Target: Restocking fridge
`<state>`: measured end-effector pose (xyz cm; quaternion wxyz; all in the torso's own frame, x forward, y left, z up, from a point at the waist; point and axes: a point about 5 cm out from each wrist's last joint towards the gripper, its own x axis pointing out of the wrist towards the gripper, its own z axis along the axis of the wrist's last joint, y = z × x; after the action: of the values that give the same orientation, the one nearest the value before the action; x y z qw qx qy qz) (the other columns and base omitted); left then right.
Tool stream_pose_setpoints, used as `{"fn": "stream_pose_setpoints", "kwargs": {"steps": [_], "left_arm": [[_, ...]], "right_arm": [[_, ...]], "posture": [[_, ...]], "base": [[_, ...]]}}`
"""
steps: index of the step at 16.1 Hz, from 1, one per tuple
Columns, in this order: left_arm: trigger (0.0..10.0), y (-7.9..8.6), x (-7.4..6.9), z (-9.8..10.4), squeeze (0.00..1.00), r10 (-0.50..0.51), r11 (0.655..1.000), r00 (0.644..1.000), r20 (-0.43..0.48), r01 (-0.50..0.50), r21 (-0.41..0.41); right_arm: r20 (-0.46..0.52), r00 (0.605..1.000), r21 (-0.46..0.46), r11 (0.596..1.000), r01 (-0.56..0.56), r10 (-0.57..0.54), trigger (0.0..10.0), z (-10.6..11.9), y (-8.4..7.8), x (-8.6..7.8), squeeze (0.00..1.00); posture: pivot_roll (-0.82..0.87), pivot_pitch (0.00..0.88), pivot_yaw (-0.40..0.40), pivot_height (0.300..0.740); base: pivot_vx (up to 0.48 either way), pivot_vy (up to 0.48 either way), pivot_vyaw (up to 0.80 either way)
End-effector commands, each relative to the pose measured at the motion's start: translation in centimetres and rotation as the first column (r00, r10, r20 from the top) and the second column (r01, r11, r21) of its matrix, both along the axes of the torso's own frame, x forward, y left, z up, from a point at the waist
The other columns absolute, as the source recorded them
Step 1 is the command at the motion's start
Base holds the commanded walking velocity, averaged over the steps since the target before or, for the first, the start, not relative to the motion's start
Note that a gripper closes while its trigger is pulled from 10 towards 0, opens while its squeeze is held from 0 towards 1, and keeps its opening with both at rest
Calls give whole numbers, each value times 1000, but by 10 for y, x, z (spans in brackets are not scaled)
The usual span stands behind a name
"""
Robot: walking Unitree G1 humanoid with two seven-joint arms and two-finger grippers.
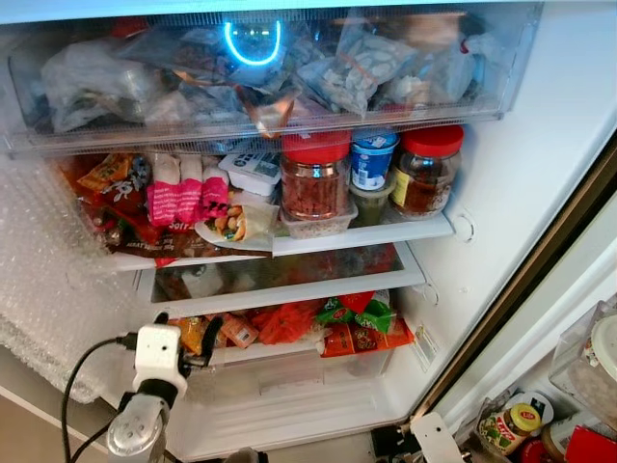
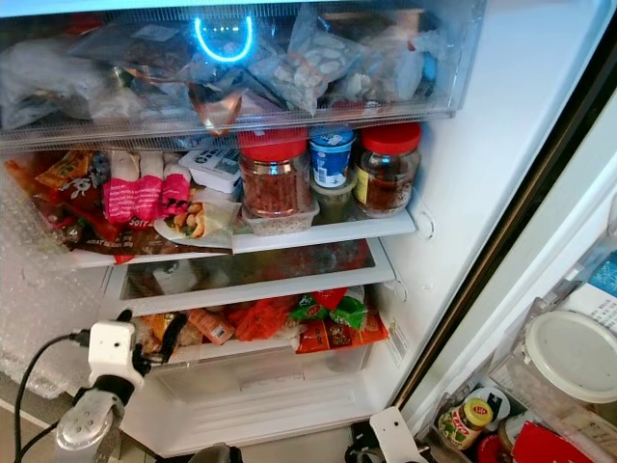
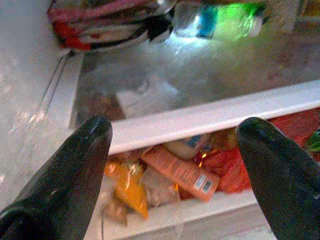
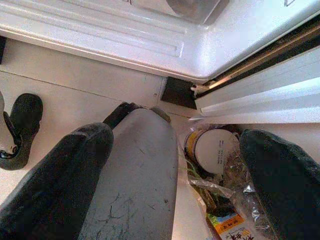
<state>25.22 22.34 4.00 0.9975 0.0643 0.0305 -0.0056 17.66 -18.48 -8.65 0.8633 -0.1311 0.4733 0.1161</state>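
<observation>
We stand before the open fridge, and it is already quite full. Our left gripper is raised to the lower left of the compartment, in front of the white edge of the glass shelf and just above the bottom drawer. Its fingers are spread wide and hold nothing. Between them, in the left wrist view, we see an orange packet and a yellow one lying on the lower shelf.

Our right gripper hangs low beside the fridge, also wide open and empty, pointing down at the floor. Below it, to the right, are goods in the bottom bin of the fridge door: a round container with a white lid and some crinkled plastic bags. In the right eye view a jar with a yellow lid stands among them, in the door.

We judge that no item is in hand now, so the step is between two placements: either arranging the lower shelf with the left arm, or going for the next thing with the right. Which of the two we cannot say, because the wrist pictures are rather blurred.

The upper shelf with the red-lidded jars is crowded, so free room must be chosen with care.
</observation>
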Motion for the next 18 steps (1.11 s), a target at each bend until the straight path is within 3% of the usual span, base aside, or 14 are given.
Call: {"fn": "stream_pose_setpoints", "kwargs": {"steps": [1,18], "left_arm": [[10000,6,-5,-4,0,30,1000,999,-28,-30,-4],[10000,14,-20,-24,0,119,992,985,-126,-124,-28]], "right_arm": [[-72,997,-41,999,-7,4,10000,-8,-7,-18,0],[-80,997,-37,999,-16,13,10000,-7,-9,-16,0]], "posture": [[55,0,-18,647],[58,0,-32,647]], "base": [[0,0,0],[-269,0,0]]}}
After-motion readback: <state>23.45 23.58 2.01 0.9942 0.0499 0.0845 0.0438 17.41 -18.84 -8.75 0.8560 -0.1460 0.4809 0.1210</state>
